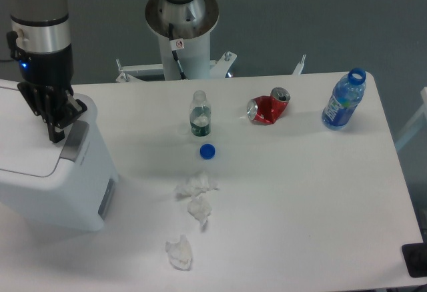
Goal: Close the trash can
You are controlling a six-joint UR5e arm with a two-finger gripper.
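Observation:
The trash can (63,185) is a big white boxy bin at the table's left edge, with a flat white lid (23,142), a grey latch tab (73,140) and a grey panel (106,197). The lid lies flat on the bin. My gripper (53,134) slants down at the lid's right edge, beside the latch tab, its dark fingers close together with nothing between them. Whether the tips touch the lid I cannot tell.
A small clear bottle (199,115) stands mid-table with a blue cap (207,151) in front of it. A crushed red can (268,107) and a blue bottle (343,99) lie to the right. Three crumpled tissues (193,202) sit near the front. The robot base (181,22) is behind.

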